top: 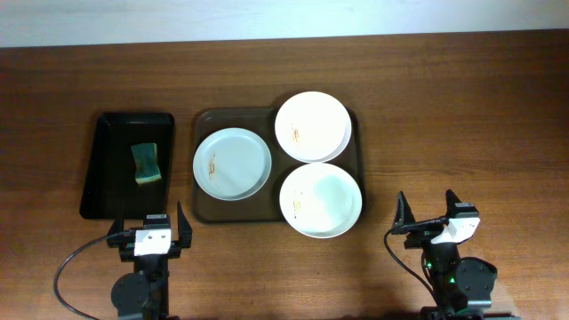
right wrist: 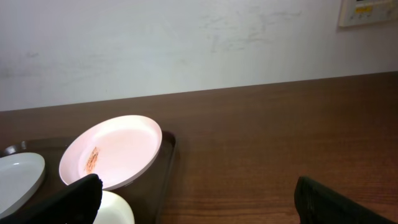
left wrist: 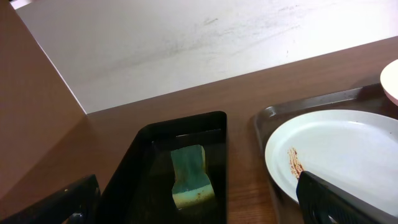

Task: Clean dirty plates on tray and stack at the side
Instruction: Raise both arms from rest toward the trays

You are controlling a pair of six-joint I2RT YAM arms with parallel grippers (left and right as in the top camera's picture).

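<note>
1. Left gripper [top: 149,227] sits at the near table edge, just below the black tray [top: 111,182]. Jaws are spread wide, nothing held. It's the arm nearest the sponge [top: 146,165], so probably the wiping arm.
2. Right gripper [top: 428,210] sits to the right of the tray [top: 256,212]. Jaws are also wide apart and empty. The bare table [top: 444,107] on that side looks like the stack spot, but that's my guess.
3. All three plates are on the tray, none wiped or stacked yet.
   - Left plate [top: 232,164] lies flat inside.
   - Far plate [top: 312,127] looks tipped, riding the far rim.
   - Near plate [top: 321,200] overhangs the near-right corner.
   - Three apparently don't fit flat.
4. Plates are round, shallow and smooth, white to pale blue. Each has a small orange-brown smear left of centre.
5. Tray is dark brown with rounded corners and a raised rim. Black tray is smaller and glossy. Sponge is a soft block, green face with a yellowish edge, lying flat.
</note>
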